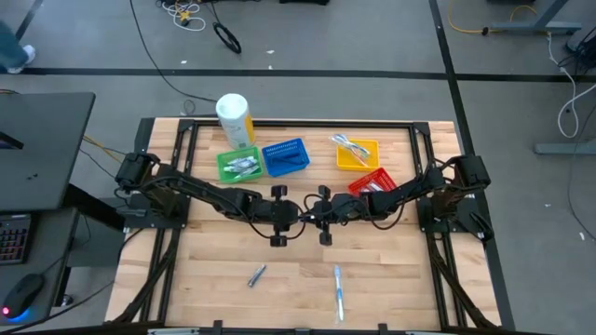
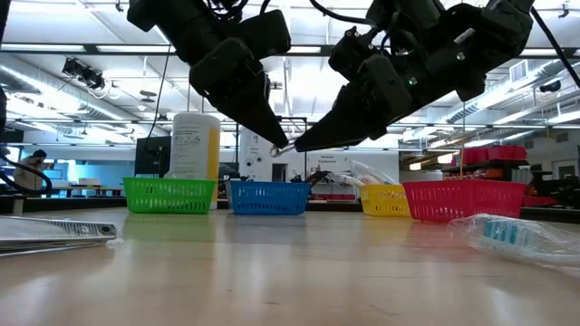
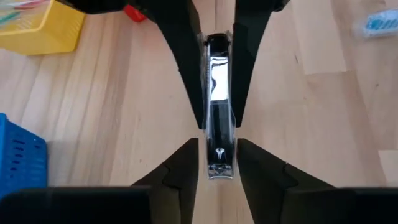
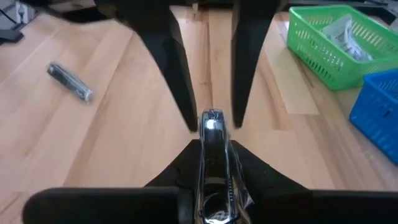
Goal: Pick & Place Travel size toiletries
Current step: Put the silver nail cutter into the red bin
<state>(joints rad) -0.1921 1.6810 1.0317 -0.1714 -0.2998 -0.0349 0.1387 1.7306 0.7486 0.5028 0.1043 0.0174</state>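
In the middle of the high view, the right pincer [image 1: 314, 215] pinches a small wrapped dark item [image 3: 216, 124] above the bench [image 1: 214, 261] (handover pose); the left pincer [image 1: 291, 220] is spread around it.

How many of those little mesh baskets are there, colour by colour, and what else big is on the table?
Green basket: 1
Blue basket: 1
Yellow basket: 1
Red basket: 1
White-and-yellow bottle: 1
Total: 5
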